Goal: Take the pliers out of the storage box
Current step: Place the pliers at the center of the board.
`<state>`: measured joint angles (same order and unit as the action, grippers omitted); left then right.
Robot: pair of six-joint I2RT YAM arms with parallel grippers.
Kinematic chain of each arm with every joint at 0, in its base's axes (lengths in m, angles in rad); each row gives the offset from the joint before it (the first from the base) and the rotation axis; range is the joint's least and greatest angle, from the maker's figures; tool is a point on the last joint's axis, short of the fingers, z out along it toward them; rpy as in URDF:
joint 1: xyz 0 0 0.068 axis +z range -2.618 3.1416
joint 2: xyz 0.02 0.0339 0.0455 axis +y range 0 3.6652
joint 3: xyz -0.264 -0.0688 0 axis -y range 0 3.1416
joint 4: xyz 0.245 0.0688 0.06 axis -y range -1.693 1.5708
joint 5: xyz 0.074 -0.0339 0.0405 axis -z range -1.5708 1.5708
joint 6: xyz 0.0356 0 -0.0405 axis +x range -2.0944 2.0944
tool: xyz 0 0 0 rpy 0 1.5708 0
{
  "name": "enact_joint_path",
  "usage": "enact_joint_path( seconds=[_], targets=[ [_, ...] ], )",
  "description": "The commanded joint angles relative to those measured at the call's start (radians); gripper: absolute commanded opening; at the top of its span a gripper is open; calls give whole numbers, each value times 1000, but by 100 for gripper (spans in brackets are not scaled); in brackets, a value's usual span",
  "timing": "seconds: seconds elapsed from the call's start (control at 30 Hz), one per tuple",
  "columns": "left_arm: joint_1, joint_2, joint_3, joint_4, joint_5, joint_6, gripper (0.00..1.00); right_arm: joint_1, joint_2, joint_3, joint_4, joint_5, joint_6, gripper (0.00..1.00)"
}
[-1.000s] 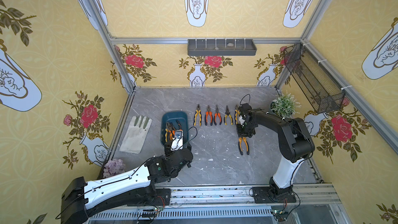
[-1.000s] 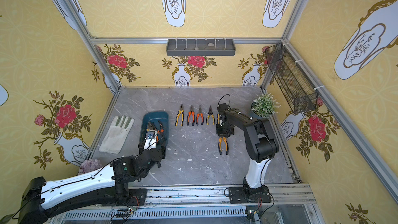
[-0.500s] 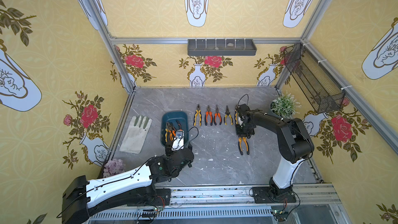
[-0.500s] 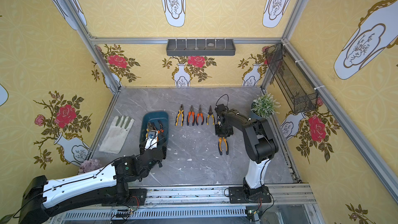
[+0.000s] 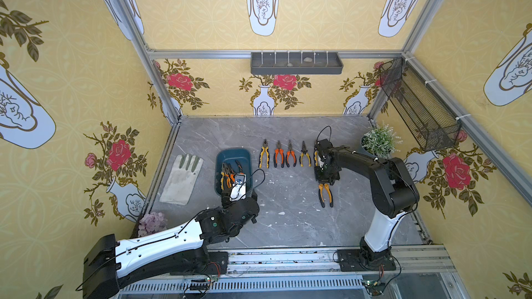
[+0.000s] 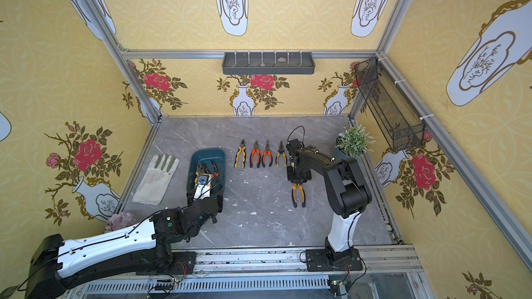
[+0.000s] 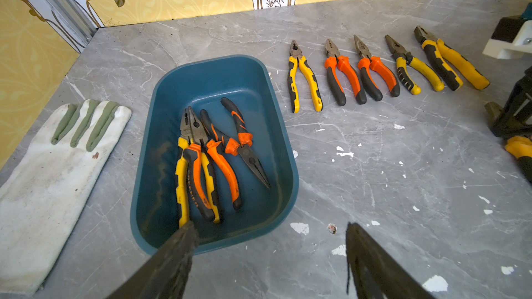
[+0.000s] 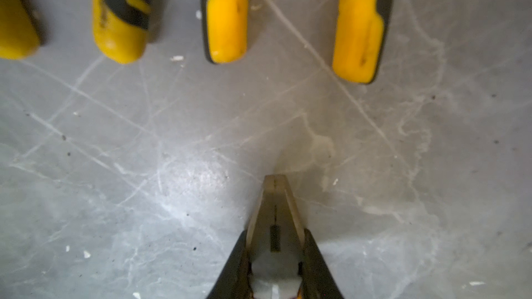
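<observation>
Right hand (image 8: 276, 234) grips one pliers (image 8: 275, 194) by its metal head; left hand (image 7: 270, 225) hangs open over the storage box (image 7: 218, 81) near end.

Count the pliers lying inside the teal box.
3, all in the box: a yellow-handled pair near one long wall, an orange-handled pair lying across it, and long-nose pliers beside them, reversed. None seems hidden.
</observation>
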<state>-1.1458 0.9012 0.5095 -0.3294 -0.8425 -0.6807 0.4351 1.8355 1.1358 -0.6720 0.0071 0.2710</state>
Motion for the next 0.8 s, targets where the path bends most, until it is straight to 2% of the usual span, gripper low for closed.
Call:
enact_joint_path(
  seconds=[0.0,0.77],
  targets=[
    [1,2,-4,9,0,-3,83,1,9,3,16,5,20,24],
    [1,26,3,22,5,1,83,-3,44,64,-12,73,31,24]
  ],
)
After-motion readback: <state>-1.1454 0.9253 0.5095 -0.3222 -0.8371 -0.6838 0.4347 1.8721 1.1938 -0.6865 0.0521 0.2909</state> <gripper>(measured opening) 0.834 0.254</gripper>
